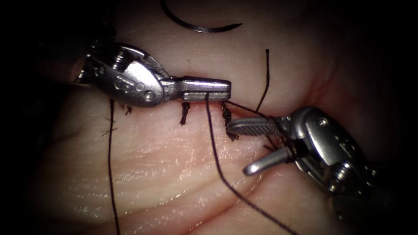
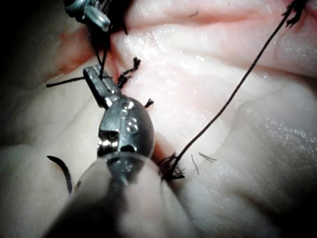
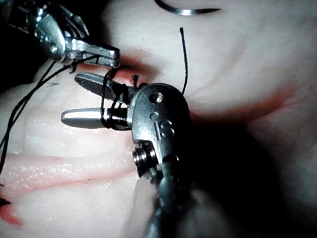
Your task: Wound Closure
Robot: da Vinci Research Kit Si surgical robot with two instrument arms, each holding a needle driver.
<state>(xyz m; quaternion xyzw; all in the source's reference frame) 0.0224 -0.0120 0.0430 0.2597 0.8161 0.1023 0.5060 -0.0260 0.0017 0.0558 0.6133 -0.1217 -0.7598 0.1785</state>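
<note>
The left tool [image 1: 227,89] lies over the cut [image 1: 174,104] with its jaws shut on the dark thread [image 1: 213,143], which runs down toward the front. In the left wrist view this tool [image 2: 96,79] also pinches the thread. At the right end of the cut, the right tool [image 1: 238,148] is open and grips nothing; thread is looped around its jaws near the hinge [image 3: 106,104]. The curved needle [image 1: 196,27] lies free on the tissue beyond the cut, not in the tissue; it also appears in the right wrist view [image 3: 185,10]. A free thread end [image 1: 266,69] stands up above the right tool.
Several tied stitches with short cut ends [image 1: 185,114] cross the cut. Another strand [image 1: 111,174] trails down the tissue at the left. Red fluid tints the cut's edges [image 3: 237,111]. The pale tissue [image 1: 165,174] folds in front.
</note>
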